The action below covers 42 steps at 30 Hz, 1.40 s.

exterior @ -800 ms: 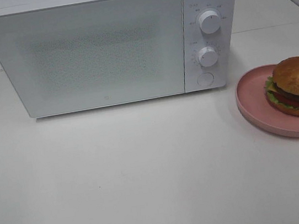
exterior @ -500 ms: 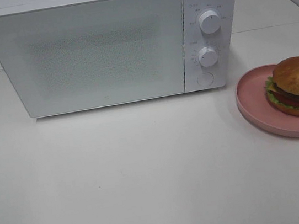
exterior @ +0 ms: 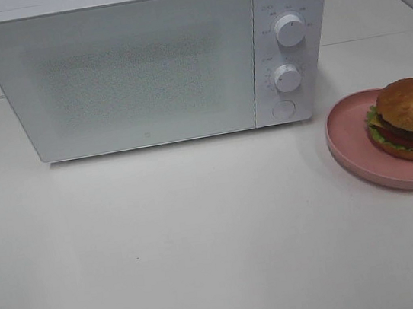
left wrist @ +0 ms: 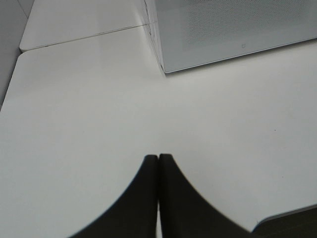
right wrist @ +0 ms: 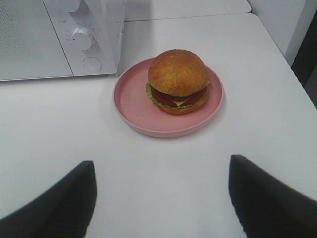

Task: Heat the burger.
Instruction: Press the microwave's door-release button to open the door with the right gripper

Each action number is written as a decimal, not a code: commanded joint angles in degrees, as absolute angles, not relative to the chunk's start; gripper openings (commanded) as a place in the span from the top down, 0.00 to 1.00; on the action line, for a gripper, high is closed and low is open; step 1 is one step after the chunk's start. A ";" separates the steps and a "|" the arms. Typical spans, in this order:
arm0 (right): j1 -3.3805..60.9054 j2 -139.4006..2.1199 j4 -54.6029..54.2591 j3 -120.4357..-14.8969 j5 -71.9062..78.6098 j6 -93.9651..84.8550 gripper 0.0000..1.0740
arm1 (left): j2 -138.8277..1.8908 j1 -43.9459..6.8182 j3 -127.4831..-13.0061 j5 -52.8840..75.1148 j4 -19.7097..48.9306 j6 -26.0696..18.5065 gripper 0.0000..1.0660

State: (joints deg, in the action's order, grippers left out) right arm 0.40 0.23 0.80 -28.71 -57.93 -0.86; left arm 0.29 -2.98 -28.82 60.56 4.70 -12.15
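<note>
On the right side of the bench (exterior: pixel 203 239), the burger (exterior: pixel 411 118) sits on a pink plate (exterior: pixel 349 142), off-centre toward the plate's right; bun top on, with lettuce, tomato, cheese and patty showing at the side. The high view cuts off the plate's right edge. Microwave (exterior: pixel 141 71) is at far left-centre, door closed, with the plate just right of its control panel and not touching it. The panel has an upper knob (exterior: pixel 290 30), a lower knob (exterior: pixel 287 78) and a round button (exterior: pixel 283 110) below them. Neither arm shows in the high view. Right gripper (right wrist: pixel 162 163): jaws spread wide, nothing between them, hovering over bare bench on the near side of the plate, burger straight ahead and well clear of both fingers (right wrist: pixel 69 198). Left gripper (left wrist: pixel 158 158): fingers pressed flat together, holding nothing, above bare bench near-left of the microwave's front left corner. Nothing is in contact with the burger except the plate.
</note>
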 commanded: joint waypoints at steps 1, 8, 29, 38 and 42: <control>0.00 1.78 1.15 -28.59 -57.30 -1.66 0.34 | 1.49 -2.92 -28.59 59.76 4.93 -12.09 1.00; 0.00 1.78 1.15 -28.59 -57.30 -1.66 0.34 | 1.49 -2.92 -28.59 59.76 4.93 -12.09 1.00; 0.00 1.78 1.15 -28.59 -57.30 -1.66 0.34 | 1.49 -2.92 -28.59 59.76 4.93 -12.09 1.00; 0.00 1.78 1.15 -28.59 -57.30 -1.66 0.34 | 1.49 -2.92 -28.59 59.76 4.93 -12.09 1.00; 0.00 1.78 1.15 -28.59 -57.30 -1.66 0.34 | 1.49 -2.92 -28.59 59.76 4.93 -12.09 1.00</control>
